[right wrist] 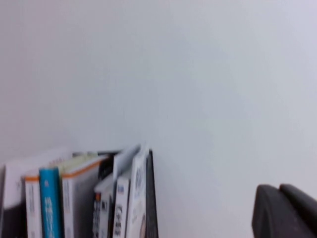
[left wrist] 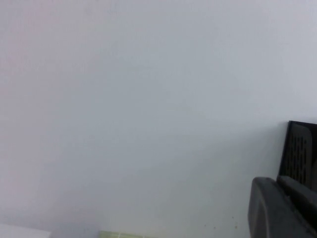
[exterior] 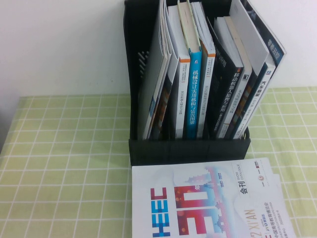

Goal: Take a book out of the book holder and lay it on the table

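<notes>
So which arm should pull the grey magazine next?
Probably left: the book stands leftmost in the book holder. Both the left gripper and right gripper hang back, outside the high view.

My overhead view: book holder stands upright on the desk, packed with upright books, among them a blue-spined book. A white magazine lies flat just before its front wall. Neither tool appears.

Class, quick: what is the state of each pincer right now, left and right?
Left pincer: only a dark edge shows in its own wrist view; closed and empty; absent from the high view.
Right pincer: likewise, closed and empty.
</notes>
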Available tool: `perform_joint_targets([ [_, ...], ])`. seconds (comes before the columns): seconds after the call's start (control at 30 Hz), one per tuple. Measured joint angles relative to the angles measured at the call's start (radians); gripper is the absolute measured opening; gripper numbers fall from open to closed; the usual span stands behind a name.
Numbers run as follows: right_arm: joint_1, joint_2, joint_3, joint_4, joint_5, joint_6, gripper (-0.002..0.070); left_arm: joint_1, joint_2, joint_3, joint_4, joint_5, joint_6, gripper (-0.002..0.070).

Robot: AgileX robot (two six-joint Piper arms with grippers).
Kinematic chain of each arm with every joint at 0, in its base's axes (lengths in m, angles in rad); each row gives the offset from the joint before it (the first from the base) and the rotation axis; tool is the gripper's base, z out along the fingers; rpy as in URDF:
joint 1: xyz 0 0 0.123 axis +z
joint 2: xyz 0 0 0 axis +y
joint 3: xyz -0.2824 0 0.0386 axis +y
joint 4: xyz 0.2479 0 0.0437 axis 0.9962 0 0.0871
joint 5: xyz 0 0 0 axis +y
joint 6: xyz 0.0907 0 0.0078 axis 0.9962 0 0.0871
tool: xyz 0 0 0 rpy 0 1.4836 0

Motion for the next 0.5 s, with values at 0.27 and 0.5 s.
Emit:
perform_joint_targets([
  [0.27,0.0,0.0,0.0,0.023,-0.253,0.002,-0.0002,0.0,0.0,0.002,0.0,-0.071,-0.06,-0.0003],
  [0.5,0.0,0.0,0.0,0.073,-0.368,0.002,-0.0002,0.0,0.0,0.003,-0.002,-0.322,-0.208,-0.0003],
])
